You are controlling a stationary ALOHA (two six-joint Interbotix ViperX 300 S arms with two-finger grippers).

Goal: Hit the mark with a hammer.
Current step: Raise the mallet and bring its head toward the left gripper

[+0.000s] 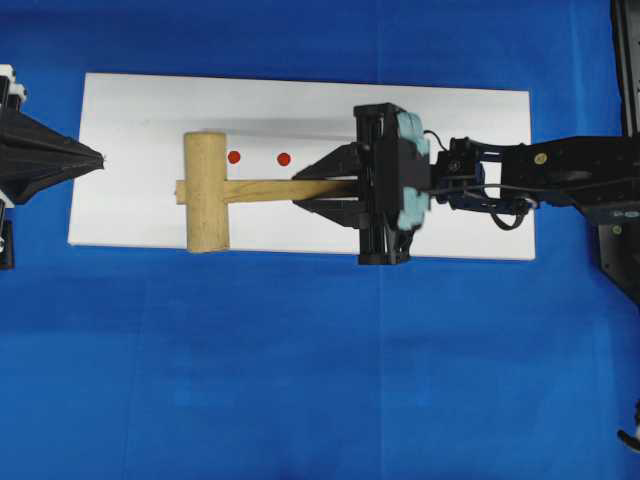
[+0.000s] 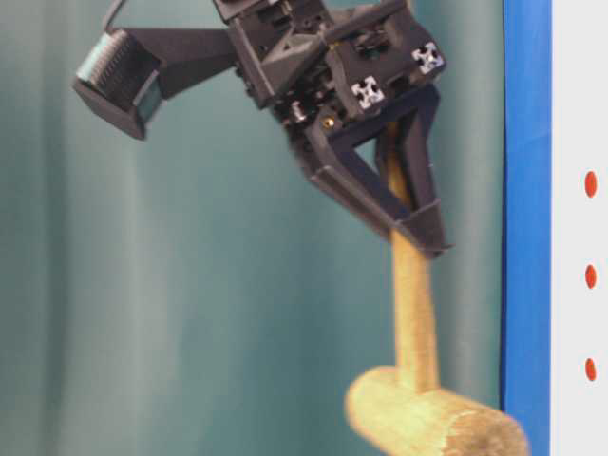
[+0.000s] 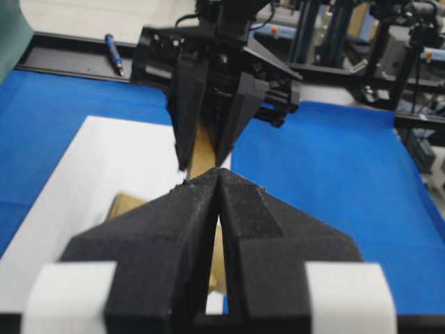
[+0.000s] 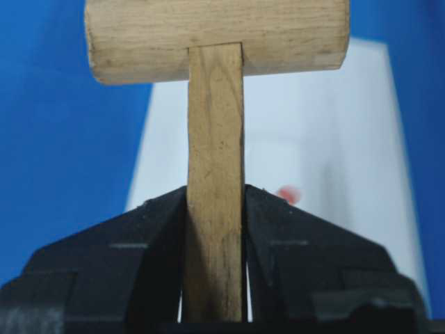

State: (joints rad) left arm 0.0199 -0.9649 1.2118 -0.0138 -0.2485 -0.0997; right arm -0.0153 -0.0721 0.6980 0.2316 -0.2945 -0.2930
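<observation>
The hammer (image 1: 206, 192), a light-tan wooden mallet, is held over the white board (image 1: 450, 120), its head to the left and its handle (image 1: 262, 190) pointing right. My right gripper (image 1: 298, 190) is shut on the handle, and the right wrist view shows its fingers (image 4: 156, 229) pressed on both sides of the wood (image 4: 215, 139). Two red marks (image 1: 234, 157) (image 1: 284, 159) lie on the board just right of the head. Three red marks (image 2: 591, 276) show in the table-level view. My left gripper (image 1: 100, 158) is shut and empty at the board's left end, tips (image 3: 219, 172) together.
The white board lies on a blue cloth (image 1: 300, 380) that covers the table. A pen (image 3: 113, 52) and black frames with equipment (image 3: 361, 42) stand beyond the far edge of the cloth. The right arm (image 1: 560, 175) reaches in from the right side.
</observation>
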